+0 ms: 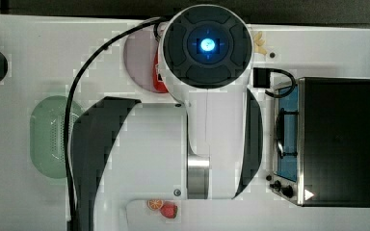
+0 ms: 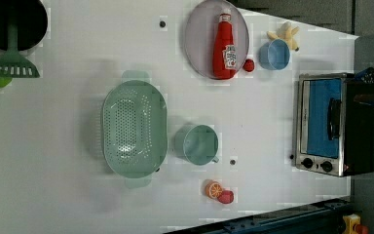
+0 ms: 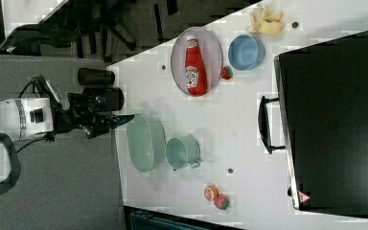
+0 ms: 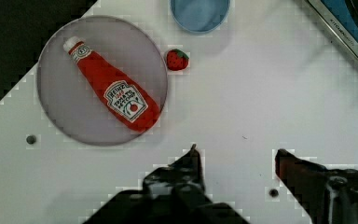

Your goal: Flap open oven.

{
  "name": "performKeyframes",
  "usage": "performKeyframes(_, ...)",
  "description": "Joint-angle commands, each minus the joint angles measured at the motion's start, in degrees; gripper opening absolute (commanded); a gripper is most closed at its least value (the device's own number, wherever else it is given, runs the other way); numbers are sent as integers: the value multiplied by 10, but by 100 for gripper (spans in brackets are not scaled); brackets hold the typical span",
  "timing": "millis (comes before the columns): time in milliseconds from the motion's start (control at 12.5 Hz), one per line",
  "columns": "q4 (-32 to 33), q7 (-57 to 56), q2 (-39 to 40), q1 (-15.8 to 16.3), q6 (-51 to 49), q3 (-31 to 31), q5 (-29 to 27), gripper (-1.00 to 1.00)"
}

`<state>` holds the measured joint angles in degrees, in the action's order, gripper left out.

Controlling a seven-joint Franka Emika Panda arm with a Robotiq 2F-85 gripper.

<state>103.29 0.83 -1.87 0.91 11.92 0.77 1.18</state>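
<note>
Claw (image 4: 235, 154) hung high, fingers apart, nothing gripped; well off from it, boxy silver toaster oven (image 2: 338, 124) door shut, black bar handle (image 3: 267, 124) untouched.

On the white counter (image 2: 78, 195), a ketchup bottle (image 2: 224, 46) is laid on a grey plate (image 2: 197, 36); a green colander (image 2: 134, 129), teal cup (image 2: 199, 145), blue bowl (image 2: 274, 54) and what may be toy fruit (image 2: 219, 191) are seen nearby.

Three views look down from overhead; all share the oven (image 1: 337, 142).
</note>
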Motion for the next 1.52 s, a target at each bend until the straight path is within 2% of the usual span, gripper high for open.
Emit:
performKeyframes(80,149,53,-229,-14,-90,31,-3,59)
performKeyframes(240,149,53,-229,-14,-90,31,-3,100)
performKeyframes(480,149,53,-229,-14,-90,31,-3,100)
performKeyframes(560,149,53,-229,-14,-90,31,-3,90)
performKeyframes(1040,152,52,-227,-16,-89,37,-3,-55)
performKeyframes(1120,154,50,-226,-16,-89,39,-3,-65)
performKeyframes(1280,167,11,-223,-17,-86,48,0,-65)
performKeyframes(1520,196,-146,-215,-20,-50,73,13,-65)
